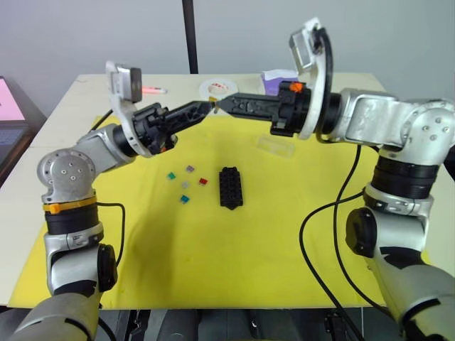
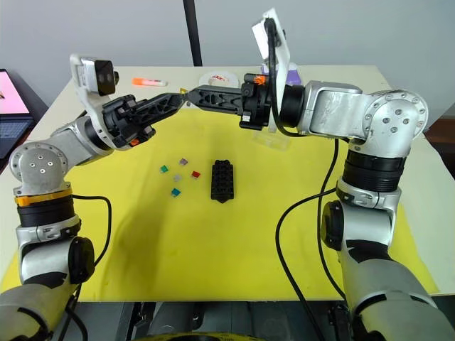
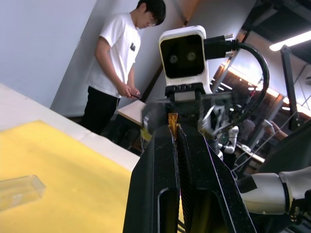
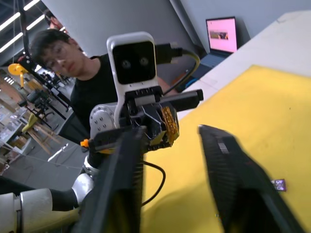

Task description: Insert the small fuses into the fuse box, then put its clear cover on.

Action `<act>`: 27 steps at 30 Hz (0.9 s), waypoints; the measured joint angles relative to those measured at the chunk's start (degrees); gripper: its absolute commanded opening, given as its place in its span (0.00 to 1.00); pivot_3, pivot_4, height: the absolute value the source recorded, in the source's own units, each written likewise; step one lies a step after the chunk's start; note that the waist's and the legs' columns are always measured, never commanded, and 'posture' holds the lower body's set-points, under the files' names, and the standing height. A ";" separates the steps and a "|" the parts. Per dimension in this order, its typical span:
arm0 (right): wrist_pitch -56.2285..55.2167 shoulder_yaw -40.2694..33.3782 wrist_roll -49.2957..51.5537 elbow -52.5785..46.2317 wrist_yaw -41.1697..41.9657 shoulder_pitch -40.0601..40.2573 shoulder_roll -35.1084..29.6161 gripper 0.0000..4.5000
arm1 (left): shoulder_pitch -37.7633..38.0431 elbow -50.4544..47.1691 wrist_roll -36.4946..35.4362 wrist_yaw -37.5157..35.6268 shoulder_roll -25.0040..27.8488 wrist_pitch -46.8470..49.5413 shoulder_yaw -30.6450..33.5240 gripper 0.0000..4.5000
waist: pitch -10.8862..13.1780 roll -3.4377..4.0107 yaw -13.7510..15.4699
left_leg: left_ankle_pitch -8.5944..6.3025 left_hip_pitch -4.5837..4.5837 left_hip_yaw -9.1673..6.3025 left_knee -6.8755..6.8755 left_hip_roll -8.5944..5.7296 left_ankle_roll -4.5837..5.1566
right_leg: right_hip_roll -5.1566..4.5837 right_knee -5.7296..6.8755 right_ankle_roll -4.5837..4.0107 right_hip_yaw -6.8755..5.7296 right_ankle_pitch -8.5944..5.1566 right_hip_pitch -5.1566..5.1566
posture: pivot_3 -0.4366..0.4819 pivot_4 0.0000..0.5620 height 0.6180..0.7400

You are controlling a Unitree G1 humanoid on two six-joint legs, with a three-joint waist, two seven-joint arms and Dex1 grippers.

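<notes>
A yellow mat (image 1: 234, 256) covers most of the pale table (image 1: 64, 114) under my arms. At the back edge sit a purple tissue box (image 1: 274, 78), a white tape roll (image 1: 217, 88) and an orange marker (image 1: 153, 90); a laptop (image 1: 8, 99) glows pink off my left side.

My two arms are raised over the far part of the mat, tips nearly meeting. My left gripper (image 1: 207, 106) is pinched narrow on one orange fuse (image 3: 172, 122), which sticks out past the fingertips. My right gripper (image 4: 170, 145) is partly open and closing, the fuse's free end between its fingers.

The one fuse box (image 1: 230, 187) lies mid-mat, black, its slots up, with nothing over it. The single clear cover (image 1: 275, 146) rests on the mat beneath my right arm, well apart from the box.

Five small fuses (image 1: 187, 183) lie loose just left of the box: green, purple, grey, red and teal.

At least three people show in the wrist views.
</notes>
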 measured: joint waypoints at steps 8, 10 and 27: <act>-2.73 1.24 3.88 -0.03 -2.02 0.86 -0.98 0.09 | 0.00 -0.03 -0.10 0.23 0.10 -0.27 -0.03 0.00 | 0.00 0.00 0.00 | 0.00 -0.06 -0.01 0.00 0.00 0.00 | 0.00 -0.03 0.00 0.00 0.00 -0.04 | 0.48 0.27 1.00; -3.21 1.70 4.42 -0.04 -2.25 0.89 -1.36 0.09 | 0.00 -0.03 -0.10 0.15 0.14 -0.28 -0.04 0.00 | 0.00 0.00 -0.01 | 0.00 -0.07 -0.01 0.00 0.00 0.00 | 0.01 -0.03 0.00 0.00 0.00 -0.04 | 0.48 0.27 1.00; -7.61 5.47 7.89 -1.17 -2.96 1.79 -4.17 0.50 | 0.00 0.05 -0.06 -0.08 0.48 -0.40 -0.07 0.00 | 0.00 0.00 0.01 | 0.00 -0.30 -0.01 0.02 0.00 0.00 | 0.01 -0.06 -0.01 0.00 -0.01 -0.24 | 0.48 0.27 1.00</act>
